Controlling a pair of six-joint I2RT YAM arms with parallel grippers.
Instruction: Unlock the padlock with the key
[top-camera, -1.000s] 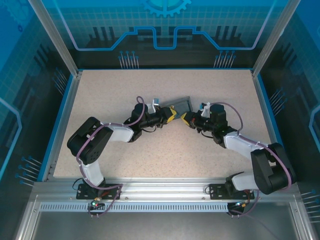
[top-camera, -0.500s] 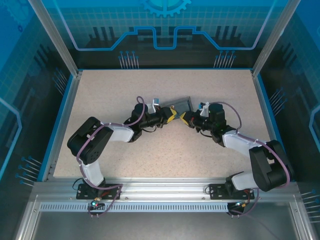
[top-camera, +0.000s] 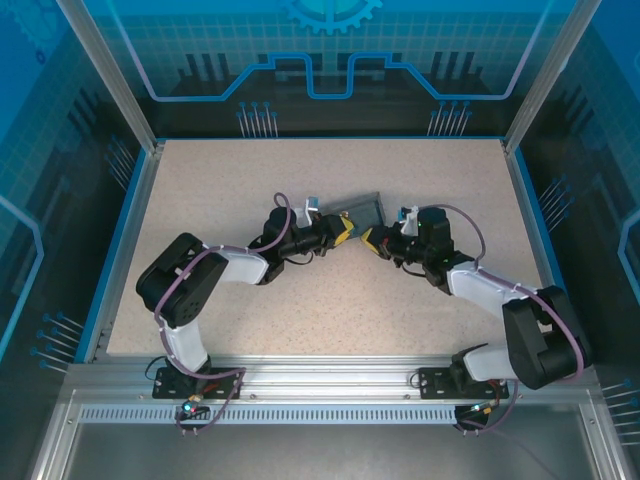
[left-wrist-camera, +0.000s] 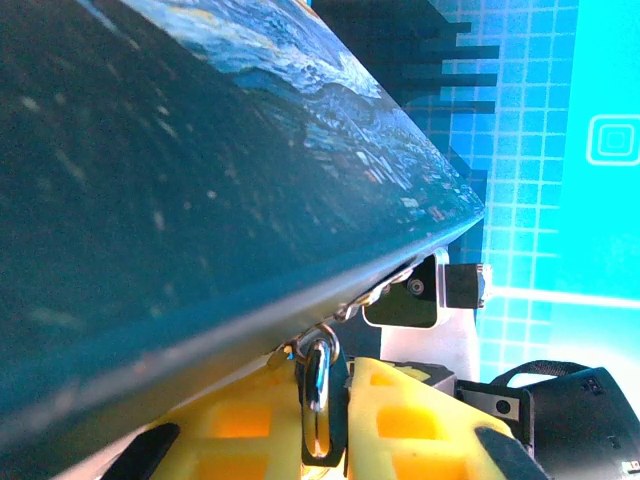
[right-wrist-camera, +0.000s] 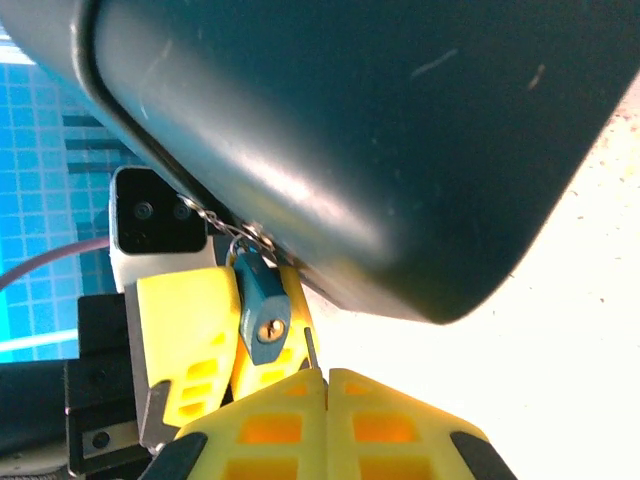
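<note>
left gripper (left-wrist-camera: 325, 400) clamps padlock (right-wrist-camera: 262, 305), right gripper (right-wrist-camera: 326, 388) pinches key (right-wrist-camera: 310, 350) just beside keyhole (right-wrist-camera: 268, 328); align tip, push straight, then twist

**One overhead view, two facing close-ups**

The top external camera looks down from above and behind the arm bases, taking in the whole tabletop (top-camera: 200, 300). Each wrist camera looks out along its own jaws, very close to the dark box (left-wrist-camera: 150, 200). The two face each other and share the padlock (right-wrist-camera: 262, 300) at the box's edge.
</note>
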